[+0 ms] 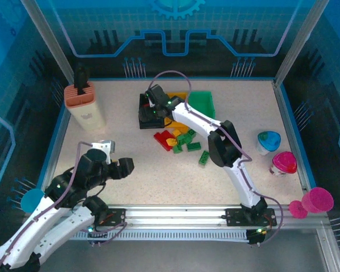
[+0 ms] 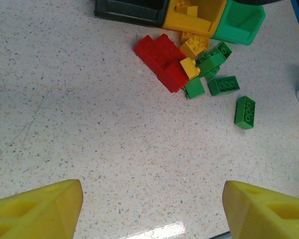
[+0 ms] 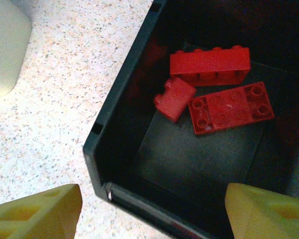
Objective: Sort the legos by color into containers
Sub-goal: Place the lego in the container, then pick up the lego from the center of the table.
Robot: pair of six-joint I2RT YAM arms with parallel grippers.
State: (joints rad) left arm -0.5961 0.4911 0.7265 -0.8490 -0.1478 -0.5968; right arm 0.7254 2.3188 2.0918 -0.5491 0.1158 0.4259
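Note:
My right gripper (image 3: 153, 204) hangs open over the near corner of the black container (image 3: 114, 114), with nothing between its yellow fingers. Inside lie three red legos: a long one (image 3: 209, 64), a small one (image 3: 174, 98) and a flat one (image 3: 231, 107). From above, the right gripper (image 1: 154, 107) is over the black container (image 1: 143, 120), beside the yellow container (image 1: 178, 96) and the green container (image 1: 204, 105). A pile of red, yellow and green legos (image 1: 178, 139) lies in front of them. My left gripper (image 2: 152, 199) is open over bare table, well short of the red legos (image 2: 162, 59) and green legos (image 2: 224, 84).
A salmon-and-cream holder (image 1: 84, 105) stands at the back left. A blue cup (image 1: 268, 141) and a pink cup (image 1: 284, 163) sit at the right. One green lego (image 1: 204, 157) lies apart, close to the right arm's elbow. Raised rails edge the table.

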